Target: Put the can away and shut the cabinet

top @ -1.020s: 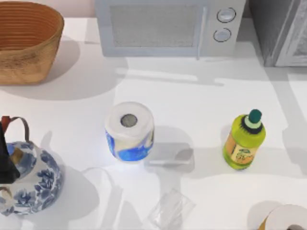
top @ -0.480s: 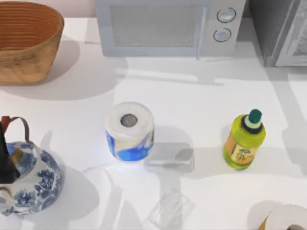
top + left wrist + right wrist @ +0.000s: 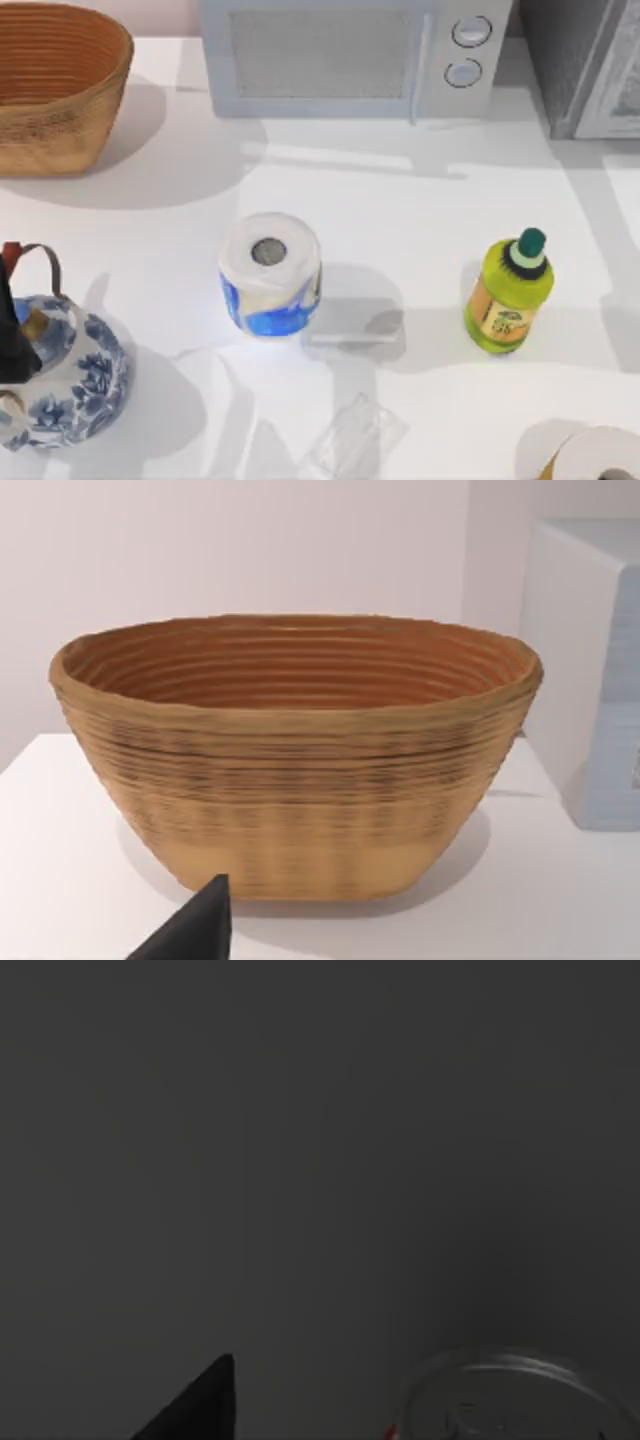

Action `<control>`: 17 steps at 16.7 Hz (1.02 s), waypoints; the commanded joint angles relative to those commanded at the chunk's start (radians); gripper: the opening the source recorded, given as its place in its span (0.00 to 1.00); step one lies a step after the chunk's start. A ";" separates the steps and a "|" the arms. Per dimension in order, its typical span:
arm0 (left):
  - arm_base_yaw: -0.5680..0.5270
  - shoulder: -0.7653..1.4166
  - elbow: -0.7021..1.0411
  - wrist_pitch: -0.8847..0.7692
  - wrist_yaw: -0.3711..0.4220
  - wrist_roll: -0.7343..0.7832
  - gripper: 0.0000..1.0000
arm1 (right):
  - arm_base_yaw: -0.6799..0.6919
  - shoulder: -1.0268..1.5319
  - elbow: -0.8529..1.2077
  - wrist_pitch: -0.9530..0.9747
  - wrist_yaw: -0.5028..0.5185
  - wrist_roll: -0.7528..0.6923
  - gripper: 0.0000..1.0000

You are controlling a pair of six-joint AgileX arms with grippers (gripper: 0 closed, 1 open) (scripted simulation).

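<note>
The can (image 3: 520, 1400) appears in the right wrist view as a silver top with a red spot at its edge, set against a dim grey surface. My right gripper (image 3: 205, 1405) is close beside it; whether it touches the can I cannot tell. The grey cabinet (image 3: 585, 60) stands at the table's back right corner, with a pale door panel (image 3: 622, 85) at its right side. My left gripper (image 3: 200, 930) is parked at the table's left edge, by the teapot, facing the basket.
A woven basket (image 3: 55, 85) sits at the back left and a microwave (image 3: 350, 55) at the back middle. A paper roll (image 3: 270, 272) stands mid-table, a green bottle (image 3: 508, 292) to its right. A blue-and-white teapot (image 3: 65, 375) is at the front left, a clear wrapper (image 3: 355, 435) at the front, a tape roll (image 3: 600, 455) at the front right.
The shadow at the table's right edge, beside the green bottle, has drawn back to the right. Nothing on the table has moved.
</note>
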 joint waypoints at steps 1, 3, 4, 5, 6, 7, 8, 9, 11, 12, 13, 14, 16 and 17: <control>0.000 0.000 0.000 0.000 0.000 0.000 1.00 | -0.001 -0.065 -0.072 0.028 -0.011 -0.006 1.00; 0.000 0.000 0.000 0.000 0.000 0.000 1.00 | -0.004 -0.222 -0.248 0.090 -0.036 -0.016 1.00; 0.000 0.000 0.000 0.000 0.000 0.000 1.00 | -0.005 -0.309 -0.351 0.122 -0.047 -0.020 1.00; 0.000 0.000 0.000 0.000 0.000 0.000 1.00 | -0.007 -0.402 -0.464 0.155 -0.059 -0.023 1.00; 0.000 0.000 0.000 0.000 0.000 0.000 1.00 | -0.010 -0.498 -0.587 0.189 -0.070 -0.026 1.00; 0.000 0.000 0.000 0.000 0.000 0.000 1.00 | -0.012 -0.597 -0.719 0.223 -0.080 -0.027 1.00; 0.000 0.000 0.000 0.000 0.000 0.000 1.00 | -0.015 -0.698 -0.860 0.256 -0.090 -0.028 1.00; 0.000 0.000 0.000 0.000 0.000 0.000 1.00 | -0.018 -0.799 -1.008 0.289 -0.098 -0.029 1.00; 0.000 0.000 0.000 0.000 0.000 0.000 1.00 | -0.025 -0.998 -1.312 0.352 -0.111 -0.028 1.00; 0.000 0.000 0.000 0.000 0.000 0.000 1.00 | -0.030 -1.094 -1.461 0.382 -0.116 -0.027 1.00; 0.000 0.000 0.000 0.000 0.000 0.000 1.00 | -0.034 -1.188 -1.603 0.410 -0.120 -0.026 1.00; 0.000 0.000 0.000 0.000 0.000 0.000 1.00 | -0.039 -1.279 -1.736 0.436 -0.122 -0.024 1.00; 0.000 0.000 0.000 0.000 0.000 0.000 1.00 | -0.050 -1.451 -1.973 0.483 -0.121 -0.019 1.00; 0.000 0.000 0.000 0.000 0.000 0.000 1.00 | -0.056 -1.530 -2.078 0.503 -0.119 -0.017 1.00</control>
